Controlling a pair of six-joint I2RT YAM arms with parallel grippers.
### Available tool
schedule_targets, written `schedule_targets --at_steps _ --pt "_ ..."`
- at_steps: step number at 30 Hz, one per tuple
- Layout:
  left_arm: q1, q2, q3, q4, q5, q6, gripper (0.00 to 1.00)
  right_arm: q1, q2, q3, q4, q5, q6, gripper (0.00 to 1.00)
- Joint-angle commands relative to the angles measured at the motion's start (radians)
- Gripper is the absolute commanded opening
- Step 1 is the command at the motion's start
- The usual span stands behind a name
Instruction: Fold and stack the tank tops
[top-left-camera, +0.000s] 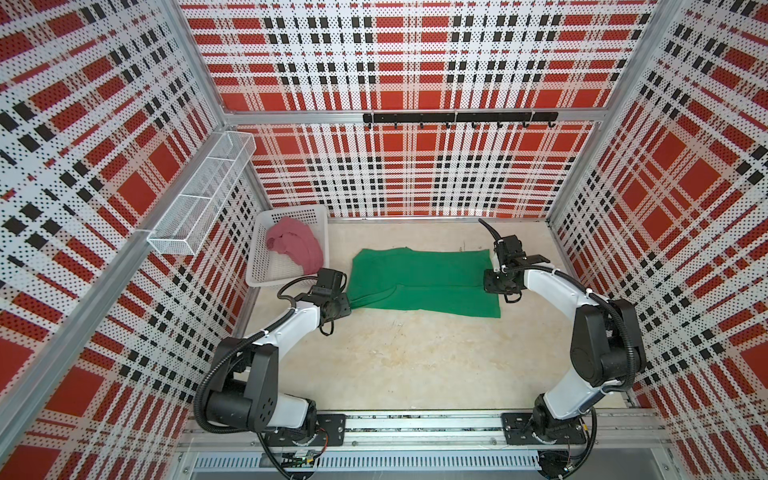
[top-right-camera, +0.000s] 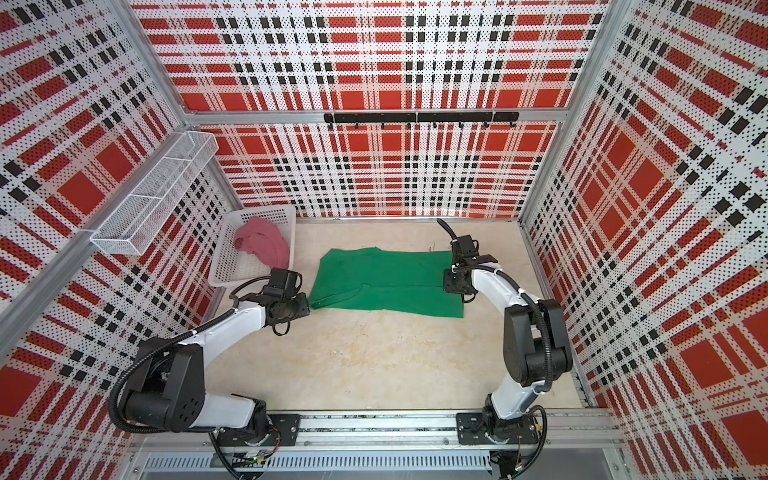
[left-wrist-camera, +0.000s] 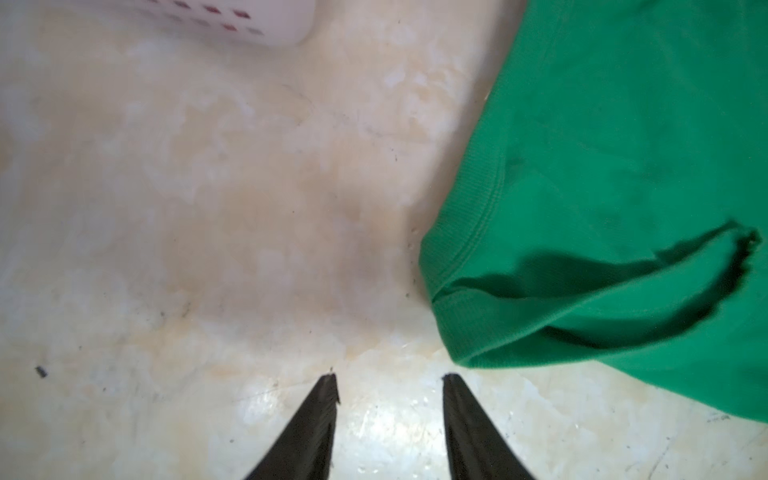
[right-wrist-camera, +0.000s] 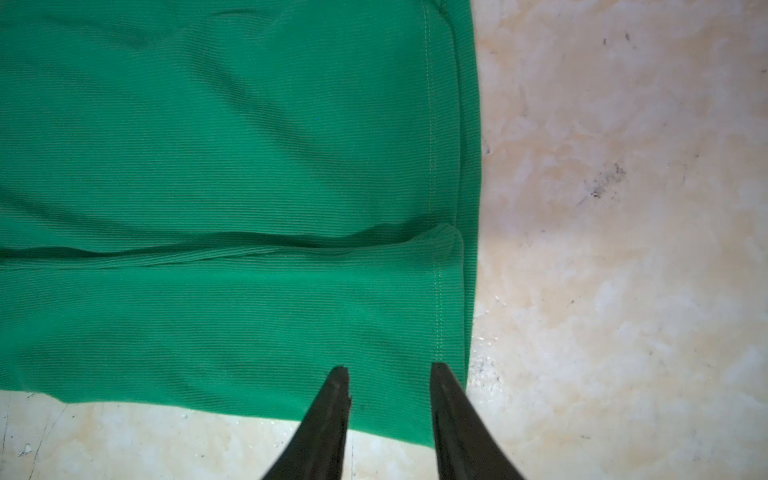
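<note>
The green tank top (top-left-camera: 419, 278) lies flat on the table (top-left-camera: 415, 365), its long axis running side to side. The straps point toward the left arm and the stitched hem toward the right. The left gripper (left-wrist-camera: 388, 378) is spread and empty over bare table just beside a strap loop. The right gripper (right-wrist-camera: 388, 368) is spread too, over the near hem corner and pinching nothing. The pink tank top (top-left-camera: 297, 245) sits crumpled in the white basket (top-left-camera: 255, 266) at the far left.
</note>
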Motion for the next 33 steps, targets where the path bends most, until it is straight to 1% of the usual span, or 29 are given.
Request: schedule_targets --at_steps 1,4,14,20,23,28,33 --pt "-0.002 0.048 0.037 0.055 0.007 0.002 0.46 0.001 -0.039 -0.023 0.004 0.006 0.008 0.37" --pt "-0.014 0.086 0.060 0.061 0.011 0.010 0.46 0.000 -0.048 -0.033 0.001 0.019 0.000 0.37" --pt "-0.027 0.171 0.116 0.094 0.030 0.026 0.35 0.000 -0.030 -0.048 0.022 0.007 0.002 0.37" --pt "-0.019 0.215 0.158 0.092 0.038 0.047 0.09 -0.002 -0.016 -0.051 0.030 0.009 -0.003 0.37" --pt "-0.004 0.230 0.174 0.087 0.038 0.055 0.00 -0.006 -0.013 -0.053 0.033 0.010 -0.006 0.37" --pt "0.021 0.258 0.202 0.083 0.044 0.071 0.00 -0.019 0.005 -0.053 0.047 0.012 -0.014 0.37" --pt "0.025 0.286 0.237 0.072 0.050 0.080 0.00 -0.033 0.034 -0.050 0.060 0.008 -0.020 0.37"
